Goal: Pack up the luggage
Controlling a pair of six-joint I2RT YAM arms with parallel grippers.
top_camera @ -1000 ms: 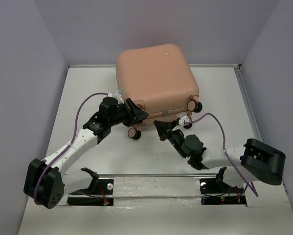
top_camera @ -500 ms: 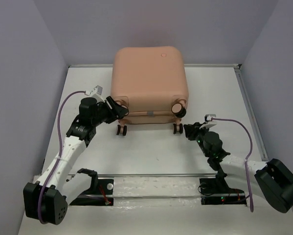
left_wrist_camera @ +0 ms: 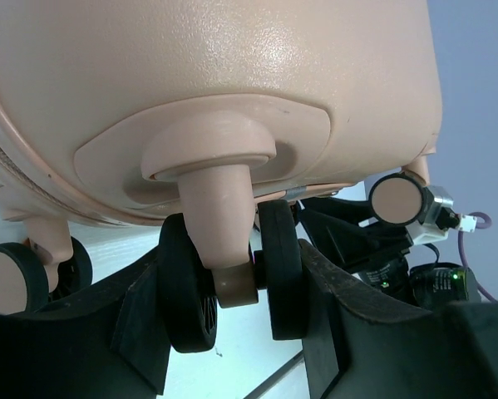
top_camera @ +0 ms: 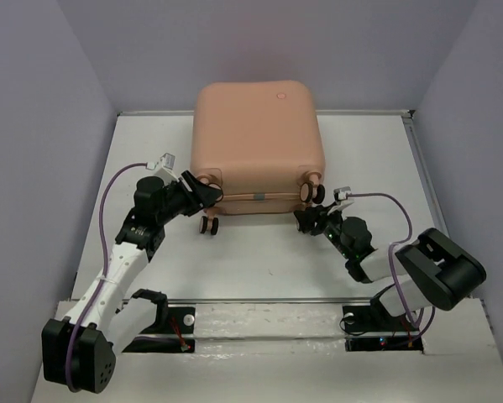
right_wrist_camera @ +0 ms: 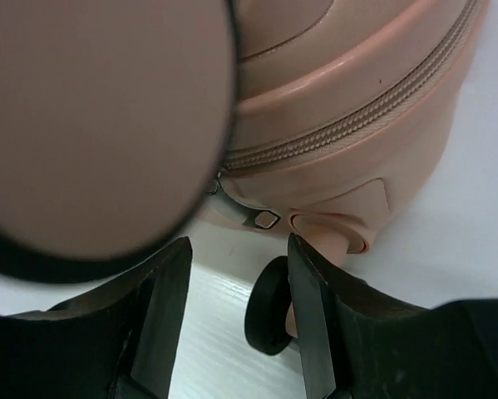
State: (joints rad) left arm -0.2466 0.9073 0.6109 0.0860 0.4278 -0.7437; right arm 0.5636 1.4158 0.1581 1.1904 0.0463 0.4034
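The luggage (top_camera: pixel 255 143) is a closed peach-pink hard-shell suitcase lying square at the back middle of the table, wheels toward me. My left gripper (top_camera: pixel 204 191) is at its near left corner. In the left wrist view its fingers (left_wrist_camera: pixel 140 307) press both outer sides of a twin black wheel (left_wrist_camera: pixel 278 266) under the shell (left_wrist_camera: pixel 232 83). My right gripper (top_camera: pixel 306 220) is at the near right corner and stands open (right_wrist_camera: pixel 239 249), with bare table between its fingers. A black wheel (right_wrist_camera: pixel 269 316) sits just behind its right finger, below the zipper (right_wrist_camera: pixel 348 125).
A metal rail (top_camera: pixel 259 300) with black mounts runs along the near edge between the arm bases. The table's raised rim (top_camera: pixel 421 168) and purple walls close in the sides and back. Another wheel (top_camera: pixel 209 225) sticks out near the left gripper.
The luggage has turned from tilted to square with the table. My right gripper has opened and moved in to the right wheels. My left arm has followed the left wheel leftward, still gripping.
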